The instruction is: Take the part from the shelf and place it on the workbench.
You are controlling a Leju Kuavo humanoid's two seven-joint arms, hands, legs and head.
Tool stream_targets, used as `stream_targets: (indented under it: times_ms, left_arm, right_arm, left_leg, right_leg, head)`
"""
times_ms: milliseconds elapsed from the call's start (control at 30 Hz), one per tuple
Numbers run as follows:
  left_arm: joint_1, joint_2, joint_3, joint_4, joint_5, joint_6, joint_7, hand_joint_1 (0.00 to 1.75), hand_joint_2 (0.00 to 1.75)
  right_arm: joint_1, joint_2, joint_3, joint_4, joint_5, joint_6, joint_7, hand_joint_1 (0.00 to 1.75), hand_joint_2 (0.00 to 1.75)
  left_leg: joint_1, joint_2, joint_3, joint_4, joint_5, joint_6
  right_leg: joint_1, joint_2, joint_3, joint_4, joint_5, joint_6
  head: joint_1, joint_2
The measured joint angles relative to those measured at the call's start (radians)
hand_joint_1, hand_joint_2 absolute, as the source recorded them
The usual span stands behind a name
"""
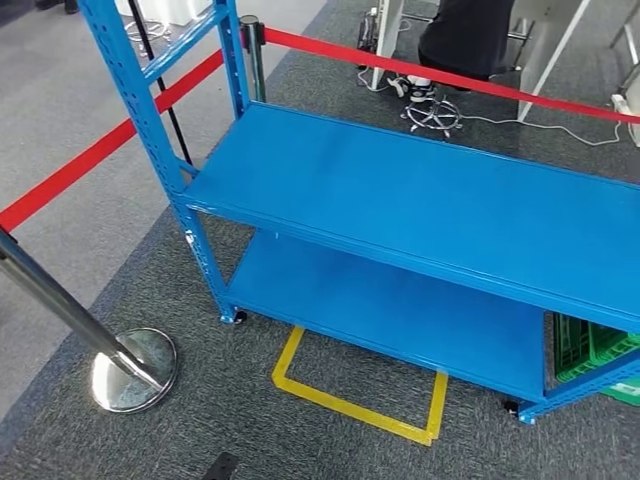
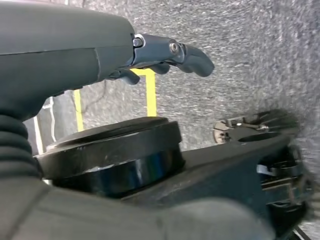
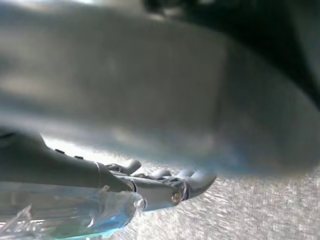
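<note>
The blue metal shelf (image 1: 407,190) stands in front of me in the head view; its middle board and its lower board (image 1: 392,300) are bare. In the left wrist view my left hand (image 2: 166,55) hangs over grey carpet with its fingers stretched out and nothing in them. Seen from the right wrist, my right hand (image 3: 158,185) has its fingers reaching forward, and it holds nothing; a clear, blue-tinted thing lies along its back. Blur hides the thing's exact shape.
A chrome stanchion (image 1: 134,370) leans in at the left, and a red belt (image 1: 453,75) runs behind the shelf. Yellow floor tape (image 1: 362,405) marks a box below the shelf. A green crate (image 1: 592,350) sits under its right end. A person sits on a chair (image 1: 434,110) beyond.
</note>
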Motion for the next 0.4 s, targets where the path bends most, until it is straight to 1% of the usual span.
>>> stream_targets:
  times_ms: [33,67,100,133,167,200,233,267,300,333,367,400]
  left_arm:
    - [0.002,0.0,0.003,0.0,0.003,0.0,-0.001,0.0,1.75]
    - [0.004,0.001,0.007,0.0,0.008,0.0,-0.003,0.0,1.75]
    - [0.004,0.001,0.012,0.0,0.016,0.0,-0.005,0.0,1.75]
    - [0.003,0.0,0.018,0.0,0.024,0.0,-0.008,0.0,1.75]
    - [0.002,0.0,0.025,0.0,0.032,0.0,-0.009,0.0,1.75]
    - [0.002,0.0,0.03,0.0,0.036,0.0,-0.01,0.0,1.75]
    - [0.002,0.0,0.034,0.0,0.036,0.002,-0.01,0.0,1.75]
    - [0.002,0.0,0.036,0.0,0.033,0.005,-0.009,0.0,1.75]
    - [0.002,0.001,0.036,0.0,0.029,0.008,-0.008,0.0,1.75]
    - [0.001,0.001,0.036,0.0,0.025,0.011,-0.006,0.0,1.75]
    - [0.0,0.001,0.036,0.0,0.023,0.013,-0.004,0.0,1.75]
    - [-0.001,0.001,0.036,0.0,0.022,0.014,-0.004,0.0,1.75]
  right_arm:
    - [-0.002,-0.001,0.006,0.0,0.0,0.0,-0.001,0.0,0.0]
    - [-0.003,-0.002,0.011,0.0,0.0,0.0,-0.002,0.0,0.0]
    - [-0.002,-0.003,0.016,0.0,0.0,0.0,-0.004,0.0,0.0]
    - [0.001,-0.004,0.022,0.0,0.0,0.001,-0.006,0.0,0.0]
    - [0.004,-0.004,0.029,0.0,0.0,0.001,-0.008,0.0,0.0]
    - [0.007,-0.004,0.035,0.0,0.0,0.002,-0.01,0.0,0.0]
    - [0.009,-0.005,0.041,0.0,0.0,0.003,-0.012,0.0,0.0]
    - [0.011,-0.005,0.046,0.0,0.0,0.003,-0.013,0.0,0.0]
    - [0.012,-0.005,0.05,0.0,0.0,0.004,-0.015,0.0,0.0]
    - [0.014,-0.005,0.054,0.0,0.0,0.004,-0.017,0.0,0.0]
    - [0.015,-0.005,0.058,0.0,0.0,0.003,-0.019,0.0,0.0]
    - [0.015,-0.005,0.06,0.0,0.0,0.003,-0.02,0.0,0.0]
  left_leg:
    - [-0.003,0.016,0.0,0.0,-0.001,0.002]
    - [-0.006,0.031,0.001,0.001,-0.002,0.003]
    - [-0.008,0.044,0.002,0.001,-0.003,0.003]
    - [-0.009,0.055,0.005,0.001,-0.005,0.002]
    - [-0.01,0.065,0.008,0.001,-0.007,0.0]
    - [-0.013,0.073,0.01,0.003,-0.009,-0.004]
    - [-0.016,0.081,0.012,0.004,-0.011,-0.008]
    - [-0.019,0.089,0.012,0.004,-0.012,-0.012]
    - [-0.021,0.1,0.012,0.004,-0.012,-0.015]
    - [-0.021,0.109,0.013,0.003,-0.012,-0.018]
    - [-0.02,0.104,0.013,0.006,-0.018,-0.024]
    - [-0.02,0.104,0.013,0.007,-0.021,-0.026]
  right_leg:
    - [0.001,-0.005,-0.019,0.054,-0.023,0.0]
    - [0.003,-0.008,-0.022,0.076,-0.027,-0.002]
    - [0.004,-0.011,-0.003,0.056,-0.012,-0.004]
    - [0.006,-0.02,0.033,0.0,0.017,-0.007]
    - [0.009,-0.043,0.075,-0.071,0.043,-0.01]
    - [0.014,-0.068,0.112,-0.136,0.061,-0.015]
    - [0.019,-0.088,0.133,-0.178,0.069,-0.021]
    - [0.023,-0.099,0.14,-0.196,0.068,-0.026]
    - [0.025,-0.094,0.139,-0.2,0.068,-0.032]
    - [0.024,-0.081,0.136,-0.2,0.071,-0.038]
    - [0.022,-0.07,0.135,-0.203,0.074,-0.044]
    - [0.021,-0.064,0.135,-0.204,0.075,-0.047]
  head:
    - [0.0,0.0]
    - [0.0,0.0]
    - [0.0,0.0]
    - [0.0,0.0]
    - [0.001,0.0]
    - [0.001,0.0]
    - [0.001,0.0]
    - [0.0,0.0]
    - [-0.001,0.0]
    - [-0.002,0.0]
    - [-0.003,0.0]
    - [-0.002,0.0]
